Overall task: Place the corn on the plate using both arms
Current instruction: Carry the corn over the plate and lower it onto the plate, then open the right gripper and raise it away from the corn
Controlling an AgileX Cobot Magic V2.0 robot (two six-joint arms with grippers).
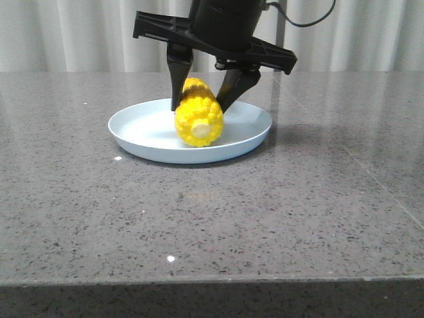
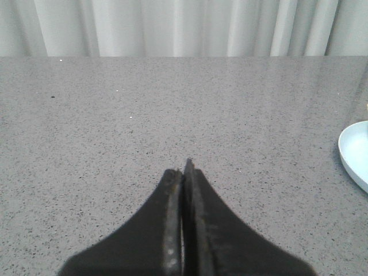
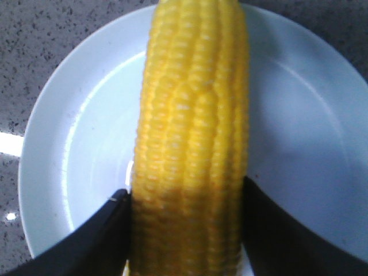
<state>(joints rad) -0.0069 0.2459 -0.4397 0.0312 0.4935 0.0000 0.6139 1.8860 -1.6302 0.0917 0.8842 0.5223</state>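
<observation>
Corn (image 1: 199, 113) lies in the pale blue plate (image 1: 136, 136), cream stub end facing the front camera, cob resting on the plate floor near centre. Plate sits on the speckled grey counter (image 1: 212, 218), toward the far half, with a white curtain (image 1: 79, 33) behind.

Right gripper (image 1: 201, 99) comes down from above, straddling the rear part of the cob. One of its fingers (image 1: 177, 83) stands on each side of the corn, touching or nearly touching the kernels. Right wrist view: both fingers flank the cob close by its sides; opening, not clamped on the corn.

Left gripper (image 2: 184, 172) is seen in its own wrist view only. Fingers pressed together, nothing between them, over bare counter. Plate rim just shows at the edge of that view, well apart from the fingertips.
</observation>
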